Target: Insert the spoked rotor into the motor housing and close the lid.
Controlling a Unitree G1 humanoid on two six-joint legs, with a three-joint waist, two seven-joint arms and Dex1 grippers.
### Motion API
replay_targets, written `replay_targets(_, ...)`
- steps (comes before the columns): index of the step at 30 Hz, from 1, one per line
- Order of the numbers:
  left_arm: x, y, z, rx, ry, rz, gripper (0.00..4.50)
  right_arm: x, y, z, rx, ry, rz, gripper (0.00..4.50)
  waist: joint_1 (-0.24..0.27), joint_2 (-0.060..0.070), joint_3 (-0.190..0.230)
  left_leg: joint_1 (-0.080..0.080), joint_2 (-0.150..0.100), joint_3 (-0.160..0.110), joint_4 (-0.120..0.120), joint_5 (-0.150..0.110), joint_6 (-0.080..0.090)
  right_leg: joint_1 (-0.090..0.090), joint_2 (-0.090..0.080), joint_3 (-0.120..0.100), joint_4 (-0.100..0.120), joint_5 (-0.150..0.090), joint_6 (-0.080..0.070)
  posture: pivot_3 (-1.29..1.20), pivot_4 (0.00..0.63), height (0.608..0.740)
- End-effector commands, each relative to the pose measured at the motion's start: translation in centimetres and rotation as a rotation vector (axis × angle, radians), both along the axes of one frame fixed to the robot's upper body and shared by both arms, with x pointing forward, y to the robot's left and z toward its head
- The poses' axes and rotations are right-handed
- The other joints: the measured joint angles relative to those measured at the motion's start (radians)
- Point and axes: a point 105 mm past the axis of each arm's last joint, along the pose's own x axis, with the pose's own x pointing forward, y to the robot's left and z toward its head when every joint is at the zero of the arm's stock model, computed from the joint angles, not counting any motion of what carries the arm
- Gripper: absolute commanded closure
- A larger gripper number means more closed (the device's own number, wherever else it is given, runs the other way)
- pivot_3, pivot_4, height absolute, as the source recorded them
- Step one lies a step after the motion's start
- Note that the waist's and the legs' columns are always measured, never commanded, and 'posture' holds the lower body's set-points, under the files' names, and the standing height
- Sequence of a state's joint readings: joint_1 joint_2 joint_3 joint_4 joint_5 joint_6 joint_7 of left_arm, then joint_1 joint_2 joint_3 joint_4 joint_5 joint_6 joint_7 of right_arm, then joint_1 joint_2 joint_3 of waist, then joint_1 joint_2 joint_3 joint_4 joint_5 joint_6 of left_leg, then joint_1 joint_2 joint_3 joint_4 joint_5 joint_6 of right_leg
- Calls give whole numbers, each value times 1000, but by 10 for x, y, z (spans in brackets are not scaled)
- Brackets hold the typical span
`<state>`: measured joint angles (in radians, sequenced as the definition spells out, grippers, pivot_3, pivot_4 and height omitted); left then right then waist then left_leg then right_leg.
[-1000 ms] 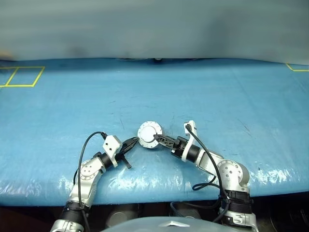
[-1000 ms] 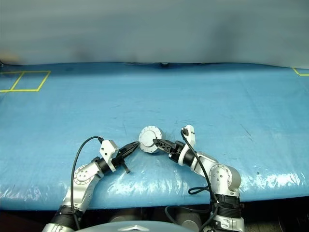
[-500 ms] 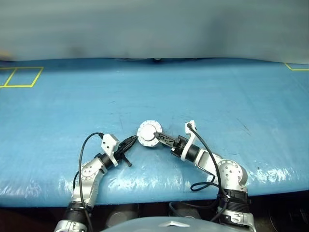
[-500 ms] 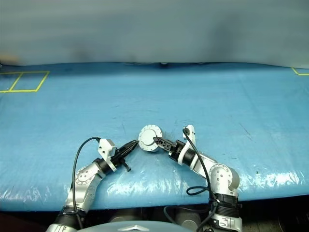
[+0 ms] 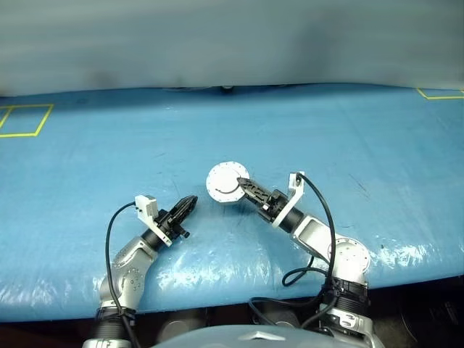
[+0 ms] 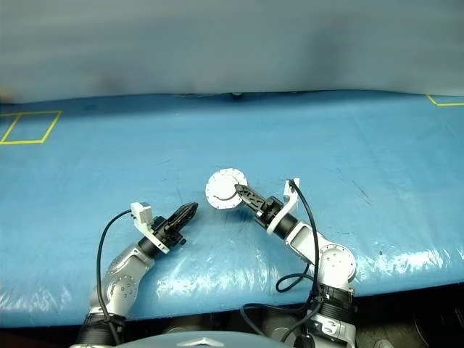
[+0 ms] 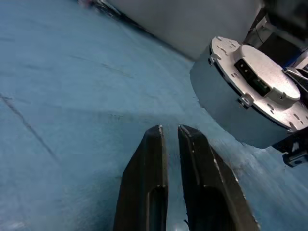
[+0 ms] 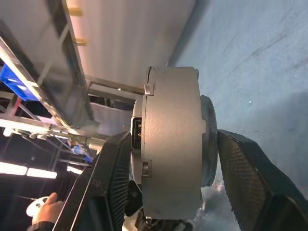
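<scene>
Your right gripper [image 6: 239, 192] is clamped across the motor housing [image 5: 228, 182], one finger on each flat face, holding it roughly flat just above the blue table [image 5: 377, 145] at centre frame; judged, that grip frees the assembly for inspection or turning. The lid [image 7: 262, 77] looks seated on it, so the closing step seems done. Your left gripper [image 5: 187, 205] sits lower left of the housing, apart from it, fingers [image 7: 147, 178] narrowly parted and empty, pointing toward it. The spoked rotor can't be seen, presumably inside
</scene>
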<state>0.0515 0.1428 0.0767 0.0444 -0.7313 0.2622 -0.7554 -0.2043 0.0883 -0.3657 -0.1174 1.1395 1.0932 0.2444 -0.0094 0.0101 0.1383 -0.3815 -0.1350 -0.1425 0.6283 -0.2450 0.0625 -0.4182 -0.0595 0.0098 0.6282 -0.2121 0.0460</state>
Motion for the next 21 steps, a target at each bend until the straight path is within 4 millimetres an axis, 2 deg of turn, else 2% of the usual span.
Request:
replay_targets(1,-2,0,17,-129,0,-21,2266,2,7,33,119,-90,15,2111,-2,0,0,0,0,0,0,0,0,0,0,0,0,0,0,0,150,740)
replay_targets(7,-12,-11,30,-287,48,-151,194,3,18,35,131,-75,57,2111,-4,0,0,0,0,2,0,0,0,0,1,2,1,0,0,0,150,740)
replay_targets(8,-13,-12,33,-310,51,-165,29,1,21,35,130,-73,73,2111,-4,0,0,0,0,2,0,0,0,0,1,2,1,0,0,0,150,740)
replay_targets(12,-12,-16,37,-355,61,-190,29,-4,29,33,120,-65,118,2111,-4,0,0,0,1,3,0,0,0,-2,1,3,2,0,0,0,150,740)
replay_targets(15,-6,-19,36,-377,83,-191,29,-16,43,32,99,-68,197,2111,-3,0,0,-1,1,5,1,0,0,-6,1,5,4,0,0,0,150,740)
replay_targets(21,-3,-27,47,-445,56,-222,29,-23,49,29,77,-69,243,2111,-3,0,0,-2,1,9,3,0,0,-8,1,8,8,0,0,0,150,740)
